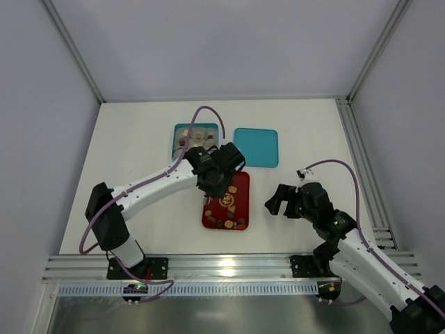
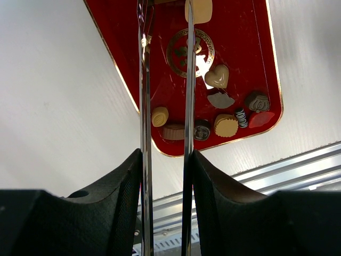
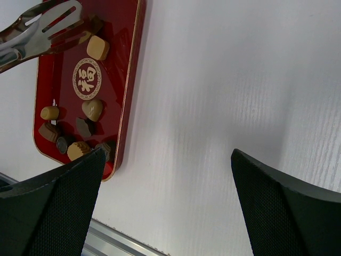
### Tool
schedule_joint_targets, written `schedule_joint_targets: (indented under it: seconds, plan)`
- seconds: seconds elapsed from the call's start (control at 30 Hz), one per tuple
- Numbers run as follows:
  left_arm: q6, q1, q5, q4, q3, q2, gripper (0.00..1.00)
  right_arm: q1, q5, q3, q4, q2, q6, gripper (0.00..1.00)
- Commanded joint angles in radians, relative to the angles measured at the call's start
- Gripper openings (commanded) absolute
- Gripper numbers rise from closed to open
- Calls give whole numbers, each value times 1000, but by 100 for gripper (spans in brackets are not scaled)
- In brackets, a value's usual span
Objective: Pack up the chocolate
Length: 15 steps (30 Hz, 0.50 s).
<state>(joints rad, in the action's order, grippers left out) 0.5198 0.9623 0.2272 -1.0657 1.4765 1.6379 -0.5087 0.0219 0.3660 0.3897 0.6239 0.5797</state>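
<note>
To lift chocolates [image 3: 98, 47] off the red tray [image 2: 250, 53], the left claw [image 2: 166, 176] clamps metal tongs [image 2: 145, 106] while the right claw [image 3: 165, 170] hovers spread apart.

Small tan and brown chocolate pieces [image 2: 217, 77] on the red tray [image 2: 250, 48], most clustered at its near end
</note>
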Motion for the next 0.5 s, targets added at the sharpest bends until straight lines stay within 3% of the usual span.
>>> schedule_joint_targets:
  seconds: [0.0, 0.47]
  plan:
    - [-4, 6, -8, 9, 4, -6, 40, -4, 6, -2, -15, -18, 11, 100]
    - [-7, 6, 12, 7, 36, 33, 46, -4, 6, -4, -17, -18, 9, 100]
